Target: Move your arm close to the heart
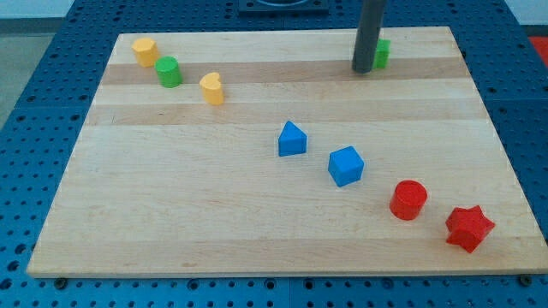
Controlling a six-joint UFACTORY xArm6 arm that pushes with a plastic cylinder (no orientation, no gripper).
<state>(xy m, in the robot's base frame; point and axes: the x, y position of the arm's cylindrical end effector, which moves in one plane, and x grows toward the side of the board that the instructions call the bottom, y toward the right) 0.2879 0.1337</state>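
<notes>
Heart: the yellow heart block (211, 88) sits on the bench (257, 222), well to the view's left of my tip (362, 71). No fingers on this rod. Your risk: the green block (381, 53) touching the tip gets dragged.

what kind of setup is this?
Likely a lab tabletop pushing rig: a wooden board on a blue perforated base, small coloured blocks like the red star, and my tip beside a green block.
</notes>
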